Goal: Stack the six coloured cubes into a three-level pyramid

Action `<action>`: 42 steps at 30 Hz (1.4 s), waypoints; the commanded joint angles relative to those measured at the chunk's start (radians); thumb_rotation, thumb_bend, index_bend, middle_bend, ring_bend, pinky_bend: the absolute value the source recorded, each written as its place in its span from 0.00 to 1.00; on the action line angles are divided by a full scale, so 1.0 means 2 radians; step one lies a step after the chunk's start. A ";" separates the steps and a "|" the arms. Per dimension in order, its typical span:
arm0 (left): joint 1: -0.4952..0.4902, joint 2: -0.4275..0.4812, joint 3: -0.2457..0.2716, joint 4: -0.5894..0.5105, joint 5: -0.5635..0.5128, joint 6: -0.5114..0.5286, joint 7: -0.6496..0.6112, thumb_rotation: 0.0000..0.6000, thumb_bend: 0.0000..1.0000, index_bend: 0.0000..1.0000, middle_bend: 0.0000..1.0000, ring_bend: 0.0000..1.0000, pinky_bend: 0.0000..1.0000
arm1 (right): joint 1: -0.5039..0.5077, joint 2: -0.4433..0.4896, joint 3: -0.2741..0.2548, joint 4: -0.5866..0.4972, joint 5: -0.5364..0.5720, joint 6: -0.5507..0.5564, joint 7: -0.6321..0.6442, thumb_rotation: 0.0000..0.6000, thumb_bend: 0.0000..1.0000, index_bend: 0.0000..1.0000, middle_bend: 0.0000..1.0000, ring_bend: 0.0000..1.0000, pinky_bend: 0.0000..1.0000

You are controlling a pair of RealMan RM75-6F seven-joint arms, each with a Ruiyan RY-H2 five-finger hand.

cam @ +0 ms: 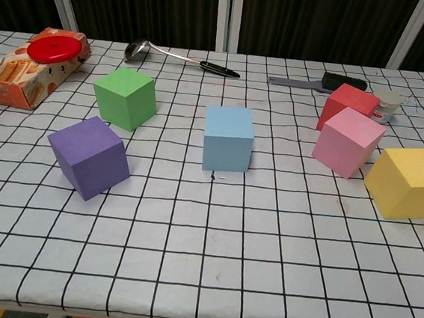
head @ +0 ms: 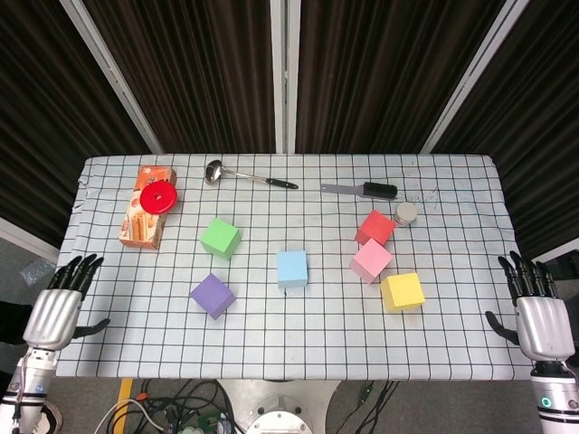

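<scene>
Hands, left [head: 56,312] and right [head: 543,318], empty with fingers spread; crowded red cube [head: 375,226] and pink cube [head: 371,260] risk knocking when grasped.

Two hands on show in the head view. Left hand [head: 56,312], near left: silver-grey metallic palm shell, black fingers and thumb, a pale wrist cuff below. Right hand [head: 537,316], near right: same silver shell, black fingers, white wrist ring with a small green light.
</scene>
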 commanded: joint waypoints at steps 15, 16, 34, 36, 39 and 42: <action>-0.048 -0.064 -0.012 -0.060 -0.040 -0.079 0.075 1.00 0.00 0.04 0.09 0.00 0.12 | 0.015 0.018 0.022 0.017 0.023 -0.019 0.036 1.00 0.16 0.00 0.00 0.00 0.00; -0.051 -0.068 -0.013 -0.064 -0.047 -0.085 0.081 1.00 0.00 0.04 0.09 0.00 0.12 | 0.016 0.019 0.024 0.019 0.025 -0.020 0.039 1.00 0.16 0.00 0.00 0.00 0.00; -0.079 -0.139 -0.050 -0.122 -0.172 -0.098 0.172 1.00 0.00 0.05 0.22 0.05 0.12 | 0.017 0.032 0.030 0.027 0.037 -0.023 0.061 1.00 0.16 0.00 0.00 0.00 0.00; -0.082 -0.141 -0.050 -0.128 -0.178 -0.096 0.181 1.00 0.00 0.05 0.22 0.05 0.12 | 0.019 0.033 0.030 0.027 0.037 -0.024 0.061 1.00 0.16 0.00 0.00 0.00 0.00; -0.089 -0.138 -0.048 -0.130 -0.179 -0.101 0.189 1.00 0.00 0.05 0.22 0.05 0.12 | 0.020 0.033 0.031 0.026 0.037 -0.025 0.062 1.00 0.16 0.00 0.00 0.00 0.00; -0.099 -0.130 -0.041 -0.121 -0.156 -0.109 0.191 1.00 0.00 0.05 0.20 0.05 0.12 | 0.018 0.033 0.030 0.027 0.038 -0.023 0.064 1.00 0.16 0.00 0.00 0.00 0.00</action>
